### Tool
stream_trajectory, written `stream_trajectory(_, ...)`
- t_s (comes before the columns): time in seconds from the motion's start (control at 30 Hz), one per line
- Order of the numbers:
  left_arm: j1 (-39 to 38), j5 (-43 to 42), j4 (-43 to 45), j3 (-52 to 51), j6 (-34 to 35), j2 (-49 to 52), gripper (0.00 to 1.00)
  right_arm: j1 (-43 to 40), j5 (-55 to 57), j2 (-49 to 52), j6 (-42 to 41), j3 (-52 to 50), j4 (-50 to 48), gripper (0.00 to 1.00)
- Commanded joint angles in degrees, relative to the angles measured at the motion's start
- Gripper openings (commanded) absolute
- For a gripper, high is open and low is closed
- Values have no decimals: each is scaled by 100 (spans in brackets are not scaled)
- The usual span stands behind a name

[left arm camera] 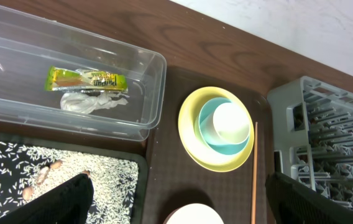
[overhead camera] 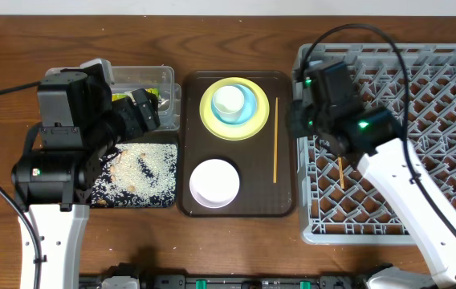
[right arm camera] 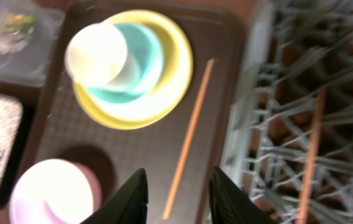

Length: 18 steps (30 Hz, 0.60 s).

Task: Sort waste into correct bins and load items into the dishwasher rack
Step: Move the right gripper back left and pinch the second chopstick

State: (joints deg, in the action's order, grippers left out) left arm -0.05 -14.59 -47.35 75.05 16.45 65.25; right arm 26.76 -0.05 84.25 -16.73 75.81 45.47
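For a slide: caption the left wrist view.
Wrapper and napkin in the clear tub; stacked dishes and a chopstick on the brown tray.

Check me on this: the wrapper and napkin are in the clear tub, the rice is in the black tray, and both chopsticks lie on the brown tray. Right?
Not quite. Only one chopstick lies on the brown tray; the other chopstick lies in the rack, as the overhead view shows. The wrapper, napkin and rice are where you say.

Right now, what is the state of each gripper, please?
Left gripper: open, holding nothing.
Right gripper: open, holding nothing.
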Motion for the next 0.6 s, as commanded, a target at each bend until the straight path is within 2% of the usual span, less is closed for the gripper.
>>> stream_trajectory(0.0, 26, 74, 2, 50, -55, 33, 92, 289, -57, 118, -507, 15, 44, 29)
stream_trajectory(0.1, 26, 74, 2, 50, -55, 33, 91, 487, 50, 306, -953, 13, 55, 28)
stream_trajectory(0.23, 26, 74, 2, 50, -55, 33, 92, 728, 643, 739, -1429, 11, 52, 22)
stream_trajectory(0.4, 26, 74, 2, 50, -55, 33, 91, 894, 1499, 1414, -1478, 11, 42, 21)
stream_trajectory(0.57, 26, 74, 2, 50, -55, 33, 92, 883, 1663, 2000, -1812, 11, 59, 20)
